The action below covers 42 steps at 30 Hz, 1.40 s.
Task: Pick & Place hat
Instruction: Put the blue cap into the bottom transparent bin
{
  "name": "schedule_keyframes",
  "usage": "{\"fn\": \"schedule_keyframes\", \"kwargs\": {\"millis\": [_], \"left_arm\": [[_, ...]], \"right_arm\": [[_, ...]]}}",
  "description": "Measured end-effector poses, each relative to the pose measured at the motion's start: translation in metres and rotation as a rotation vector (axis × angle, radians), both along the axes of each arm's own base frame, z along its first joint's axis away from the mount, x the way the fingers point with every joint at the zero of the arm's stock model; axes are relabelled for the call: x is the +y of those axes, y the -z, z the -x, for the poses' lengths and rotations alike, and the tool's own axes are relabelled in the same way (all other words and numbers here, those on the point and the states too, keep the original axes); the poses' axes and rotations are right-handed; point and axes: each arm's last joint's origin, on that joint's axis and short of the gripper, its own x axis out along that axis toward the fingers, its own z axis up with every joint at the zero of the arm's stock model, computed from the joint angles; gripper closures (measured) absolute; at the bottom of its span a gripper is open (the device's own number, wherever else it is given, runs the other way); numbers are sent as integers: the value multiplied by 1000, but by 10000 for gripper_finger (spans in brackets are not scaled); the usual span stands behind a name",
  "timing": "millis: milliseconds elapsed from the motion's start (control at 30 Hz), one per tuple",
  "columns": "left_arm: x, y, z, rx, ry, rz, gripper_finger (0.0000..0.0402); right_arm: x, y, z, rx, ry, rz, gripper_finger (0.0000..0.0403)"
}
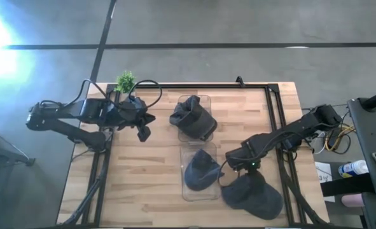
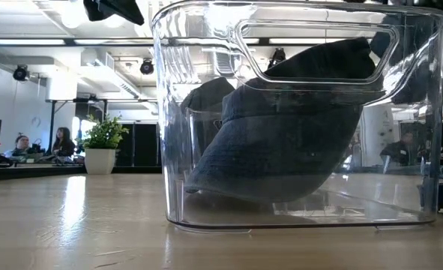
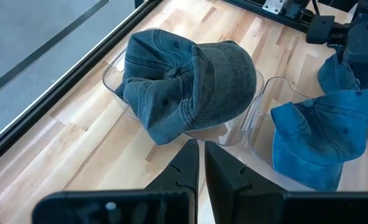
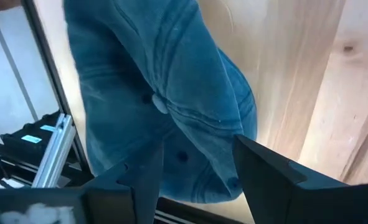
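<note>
Three dark blue denim hats are in view. One hat (image 1: 193, 118) (image 3: 187, 78) lies crumpled in the far clear bin. A second hat (image 1: 200, 168) (image 2: 296, 142) (image 3: 320, 134) sits in the near clear bin. The third hat (image 1: 252, 194) (image 4: 165, 93) lies flat on the table near its right near corner. My right gripper (image 1: 236, 166) (image 4: 196, 180) is open over this hat's far edge, a finger on either side of the crown, apart from it as far as shows. My left gripper (image 1: 143, 127) (image 3: 201, 165) is shut, hovering left of the far bin.
The two clear bins (image 1: 208, 98) (image 2: 169, 150) stand one behind the other at mid-table. A small potted plant (image 1: 125, 81) (image 2: 101, 146) stands at the far left corner. A black frame (image 1: 273, 108) runs along the far and right edges. People sit in the room behind (image 2: 37, 144).
</note>
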Motion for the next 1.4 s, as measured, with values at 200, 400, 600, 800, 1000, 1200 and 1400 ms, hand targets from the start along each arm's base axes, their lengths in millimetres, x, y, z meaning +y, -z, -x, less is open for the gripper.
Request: {"fn": "schedule_keyframes", "kwargs": {"millis": [200, 400, 600, 800, 1000, 1200, 1400], "left_arm": [[0, 0, 0, 0, 0, 0, 381], [0, 0, 0, -1, -1, 0, 381], [1, 0, 0, -1, 0, 4, 381], [1, 0, 0, -2, 0, 7, 381], [1, 0, 0, -2, -1, 7, 381], [1, 0, 0, -3, -2, 9, 381], [1, 0, 0, -4, -4, 11, 381]], "right_arm": [[-1, 10, 2, 9, 6, 0, 201], [-6, 19, 7, 36, 24, 48, 184], [-12, 27, 14, 77, 29, 79, 184], [-10, 39, 22, 154, 49, -44, 184], [-8, 44, 20, 122, 73, -97, 184], [-7, 46, 17, 86, 88, -103, 186], [-7, 47, 17, 87, 104, -82, 263]]}}
